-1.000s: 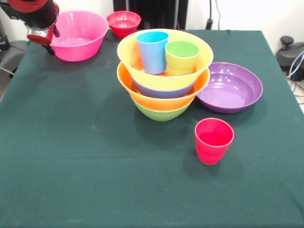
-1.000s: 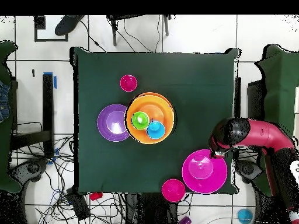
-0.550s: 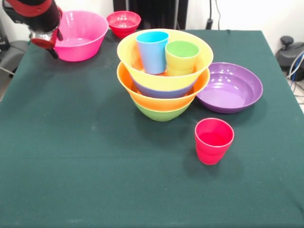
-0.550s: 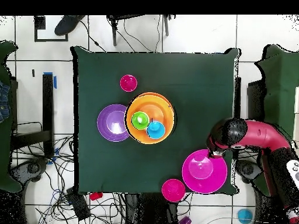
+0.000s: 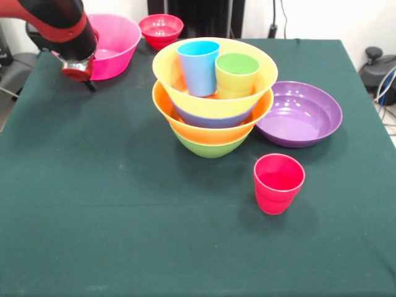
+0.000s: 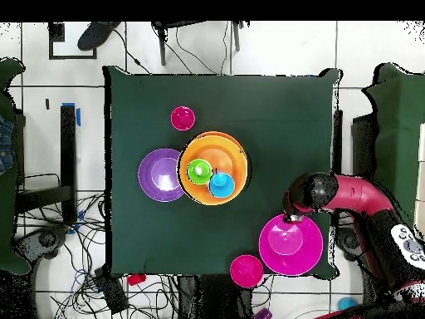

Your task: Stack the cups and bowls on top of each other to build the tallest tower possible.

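Nearest the camera, red cup [image 5: 279,183] stands upright alone on the green cloth [image 5: 111,204], well apart from the arm. Judging by looks: thin glossy plastic, light and stiff, slippery on the outside, so pinch across the rim or one wall rather than round the tapered body

Behind it, wide purple bowl [image 5: 300,113] sits just beside the tower [image 5: 213,93]. Tower has a green bowl at the base, orange rims above, and a blue cup [image 5: 198,67] and green cup [image 5: 236,75] standing side by side in the top bowl. Stack looks easy to knock off centre, cups loose inside

Far side: big pink bowl [image 5: 110,44] and small red bowl [image 5: 161,29]. Thin rim is the best hold on either

Gripper [image 5: 81,73] hangs at the pink bowl's near edge. Can't tell how wide it is, or whether it touches the bowl, nothing visibly carried
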